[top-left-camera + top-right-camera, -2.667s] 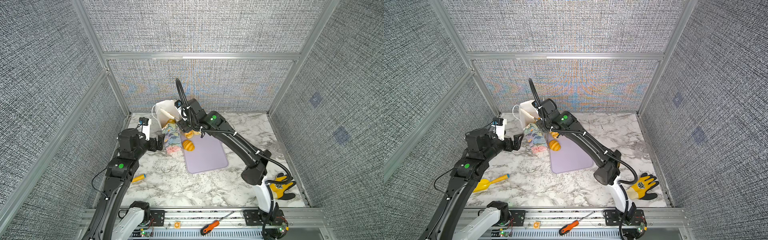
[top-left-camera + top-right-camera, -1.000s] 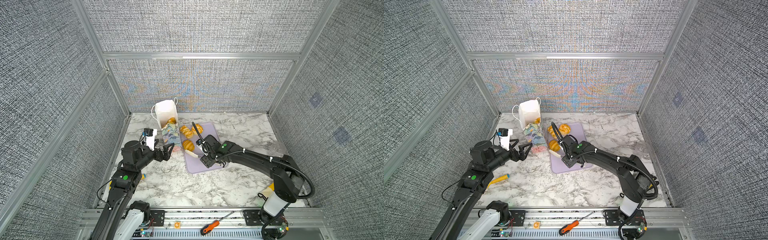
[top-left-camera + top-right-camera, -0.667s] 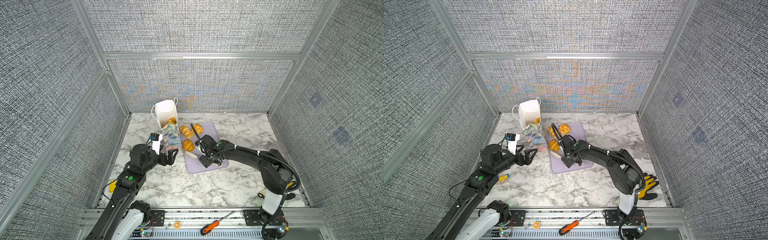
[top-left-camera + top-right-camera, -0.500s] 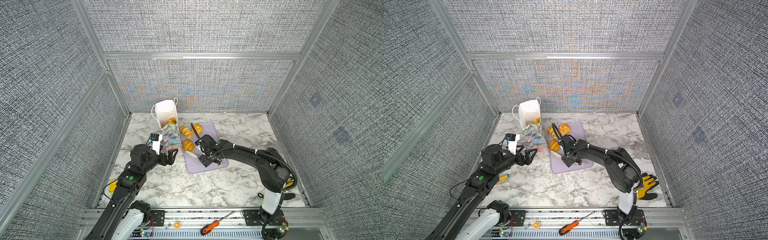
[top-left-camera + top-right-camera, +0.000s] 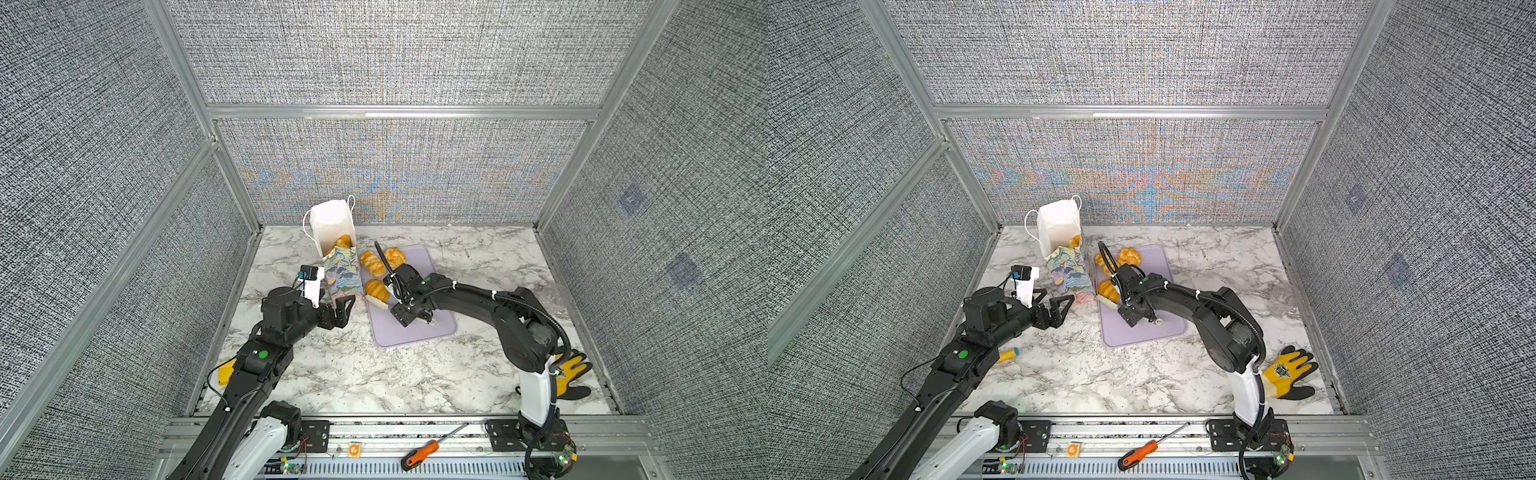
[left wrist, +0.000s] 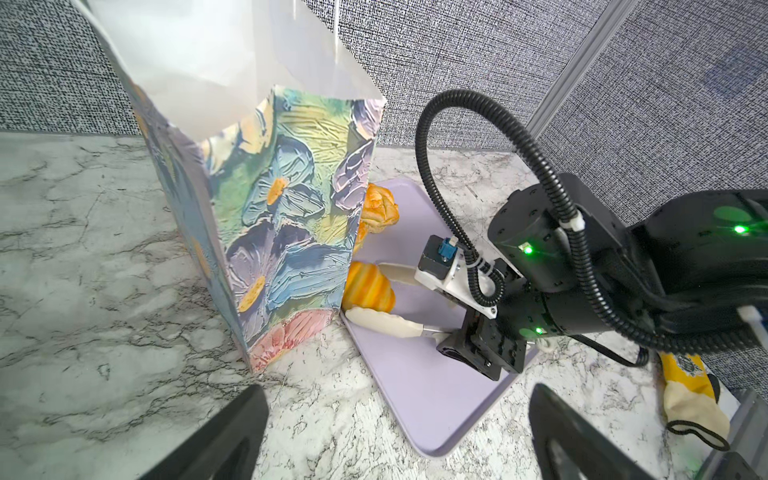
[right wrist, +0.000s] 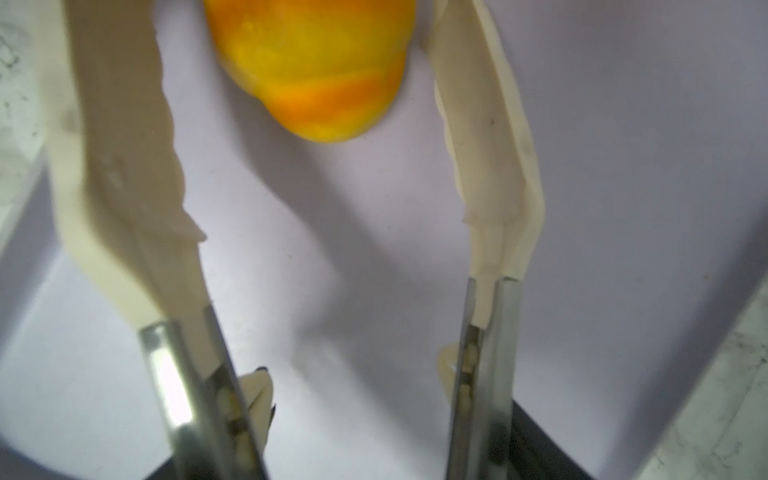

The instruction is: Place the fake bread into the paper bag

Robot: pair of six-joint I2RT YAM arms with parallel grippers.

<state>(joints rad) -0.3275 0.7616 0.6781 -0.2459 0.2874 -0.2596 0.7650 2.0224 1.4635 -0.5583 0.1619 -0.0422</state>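
right claw's tongs spread round a croissant (image 5: 377, 289); left claw (image 5: 1054, 301) gaping, empty; glossy thing could squirt out, knocking the paper bag (image 6: 286, 216)

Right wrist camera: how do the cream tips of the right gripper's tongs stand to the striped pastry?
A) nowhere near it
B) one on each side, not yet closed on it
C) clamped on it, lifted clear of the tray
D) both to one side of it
B: the right gripper's tongs straddle the fake bread, with tips on either side and bare lilac tray showing between.
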